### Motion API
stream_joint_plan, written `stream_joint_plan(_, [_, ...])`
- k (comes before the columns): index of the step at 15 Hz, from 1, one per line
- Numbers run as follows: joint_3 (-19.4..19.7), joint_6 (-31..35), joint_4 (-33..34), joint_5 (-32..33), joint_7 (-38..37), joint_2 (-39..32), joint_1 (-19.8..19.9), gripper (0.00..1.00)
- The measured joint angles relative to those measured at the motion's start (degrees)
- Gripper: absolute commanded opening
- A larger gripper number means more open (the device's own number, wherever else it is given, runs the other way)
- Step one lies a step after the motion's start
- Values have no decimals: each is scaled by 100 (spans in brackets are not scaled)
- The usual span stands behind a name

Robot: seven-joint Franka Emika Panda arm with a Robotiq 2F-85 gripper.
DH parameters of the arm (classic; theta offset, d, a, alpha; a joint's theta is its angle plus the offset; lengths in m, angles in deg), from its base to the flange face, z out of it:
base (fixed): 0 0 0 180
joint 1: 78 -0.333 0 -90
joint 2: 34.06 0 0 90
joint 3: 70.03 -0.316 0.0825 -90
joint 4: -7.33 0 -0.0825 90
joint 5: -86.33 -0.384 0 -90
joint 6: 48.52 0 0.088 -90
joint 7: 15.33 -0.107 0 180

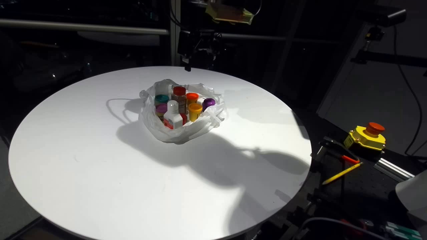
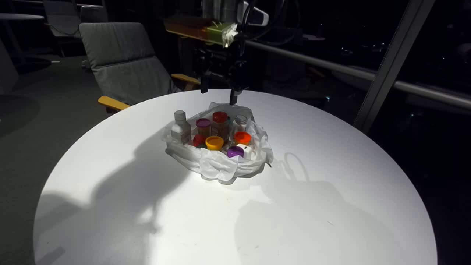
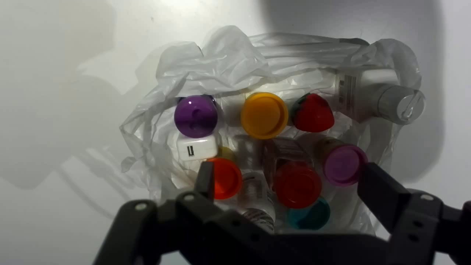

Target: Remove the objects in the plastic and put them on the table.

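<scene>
Two risks, my gripper (image 2: 219,93) spread wide, empty: teal lid (image 3: 313,216) crowds red-capped jar (image 3: 297,184), so double pinch possible; loose top edge of plastic bag (image 3: 235,66) could snag.

You have here a round table (image 1: 100,183) with a smooth, white top. Directly on it lies one wrinkled, whitish plastic bag (image 1: 180,135), its mouth open upward; several grey shadows (image 1: 213,163) fall across the top.

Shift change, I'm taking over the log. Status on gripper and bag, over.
Gripper open, nothing held. Bottles and jars packed inside plastic bag. Its crumpled rim could snag.
</scene>
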Motion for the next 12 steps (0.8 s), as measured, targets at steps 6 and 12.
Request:
stream_joint_plan(6, [-11,-4,877,-1,-2,-1031,-196,100])
stream_joint_plan(12, [18,-8,1468,5,-14,-1679,-275,74])
